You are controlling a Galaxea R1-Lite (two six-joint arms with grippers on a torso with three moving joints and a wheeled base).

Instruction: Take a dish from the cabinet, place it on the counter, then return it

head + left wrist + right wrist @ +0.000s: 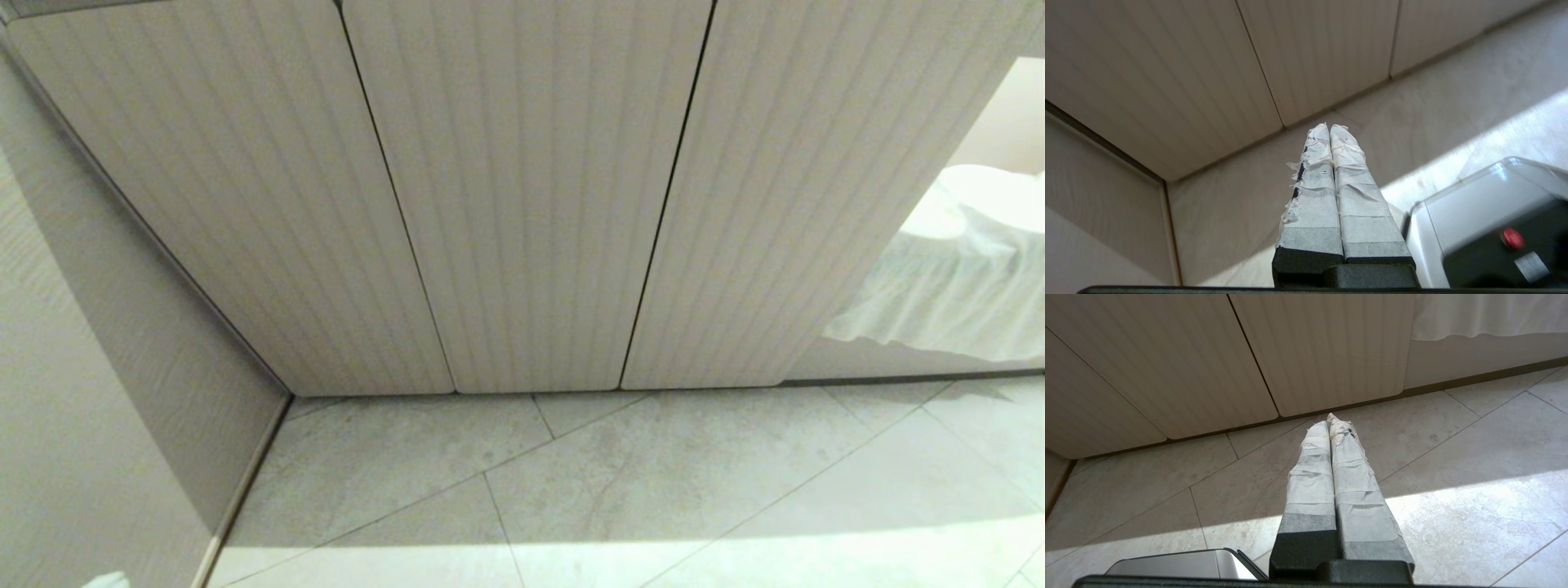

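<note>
Your left gripper [1330, 127] has its two taped fingers [1312, 192] pressed flat against each other, clenched on nothing. In its wrist view it hangs low over the pale tiled floor [1241, 212], tips aimed toward the foot of the cabinet [1180, 73]. At about four o'clock from those tips you see a corner of the robot's grey and black base [1490, 228], carrying a small red button [1513, 238].

Your right gripper [1329, 418] is likewise clenched and empty, its wrapped fingers [1310, 477] meeting along their whole length. It too points toward the cabinet, nearly level. A sliver of the grey base shows at about seven o'clock from the fingers.

Only the pale tip of your left gripper appears in your head view, at the bottom left edge. There the cabinet fills the upper part of the picture, with three ribbed, round-cornered doors side by side, all closed; the middle door [531, 196] sits at twelve o'clock. A plain side wall [98, 384] runs along at nine o'clock, meeting the cabinet in a corner. At three o'clock a white draped cloth [955, 278] hangs beyond the cabinet's right end.

You cannot see the dish in any view, nor the counter.
</note>
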